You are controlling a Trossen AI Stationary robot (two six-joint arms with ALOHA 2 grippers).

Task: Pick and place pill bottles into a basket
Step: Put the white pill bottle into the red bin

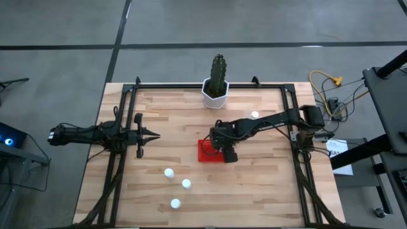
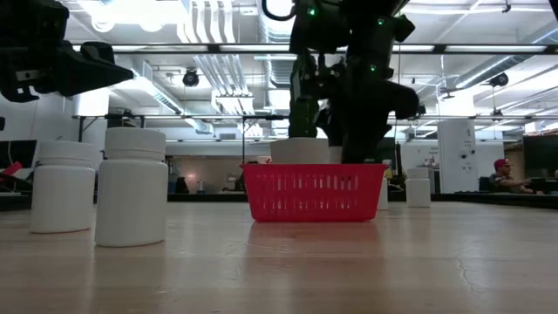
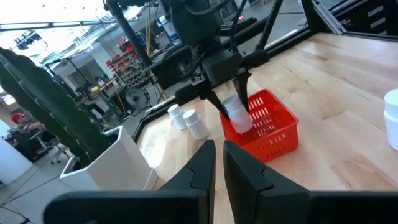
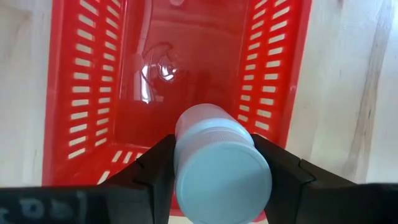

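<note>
The red basket (image 1: 208, 151) sits mid-table; it also shows in the low view (image 2: 314, 192) and the right wrist view (image 4: 87, 81). My right gripper (image 1: 227, 152) hangs over the basket's right end, shut on a white pill bottle (image 4: 221, 171). Three bottles (image 1: 169, 172) (image 1: 186, 184) (image 1: 175, 203) stand on their bases near the front. Another bottle (image 1: 255, 115) stands beyond the right arm. My left gripper (image 1: 152, 133) is shut and empty at the table's left, clear of everything. My right gripper pinches the bottle's round side wall (image 4: 186, 140) between its two fingers (image 4: 155, 174), one on each side. The fingers come from above, pointing down. The bottle's cap (image 4: 224, 183) faces up toward the wrist. The bottle (image 3: 236, 115) hangs slightly tilted, clear above the basket floor.
A white faceted pot with a cactus (image 1: 216, 89) stands at the far edge, behind the basket. Black frame rails (image 1: 117, 159) run along both sides of the table. Bare wood lies in front of the basket and to its right.
</note>
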